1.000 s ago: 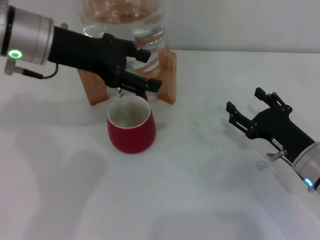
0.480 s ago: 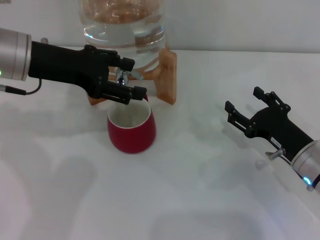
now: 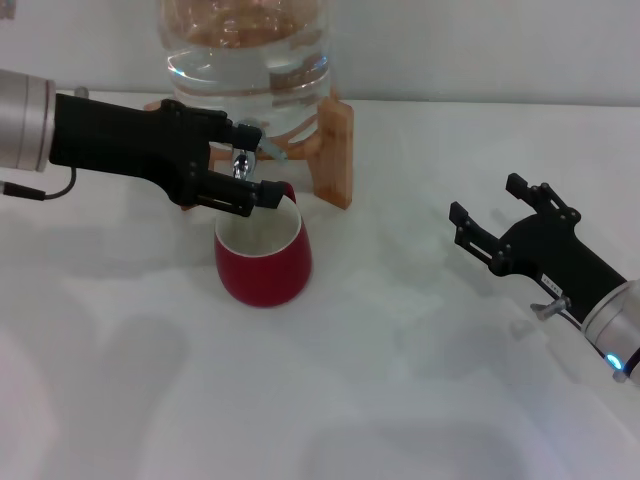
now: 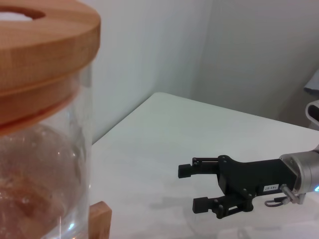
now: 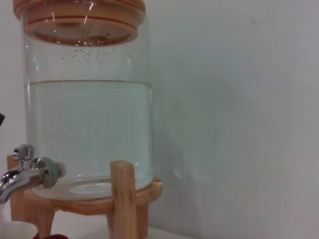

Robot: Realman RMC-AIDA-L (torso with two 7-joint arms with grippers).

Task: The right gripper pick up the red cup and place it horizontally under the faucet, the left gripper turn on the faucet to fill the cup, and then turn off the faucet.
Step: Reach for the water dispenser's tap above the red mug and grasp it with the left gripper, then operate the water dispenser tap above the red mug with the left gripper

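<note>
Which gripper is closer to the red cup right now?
Left. The left gripper sits at the faucet just above the red cup; the right gripper is open, well off to the cup's right.

Obstacles: left gripper (image 3: pixel 252 161) around faucet (image 3: pixel 243 160), above red cup (image 3: pixel 262 250) | Free: table (image 3: pixel 400 330) between cup and right gripper (image 3: pixel 495 212)

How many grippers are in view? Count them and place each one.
2. The left gripper is at the faucet, just above the red cup, fingers apart. The right gripper hovers open over the table, well off to the cup's right.
</note>
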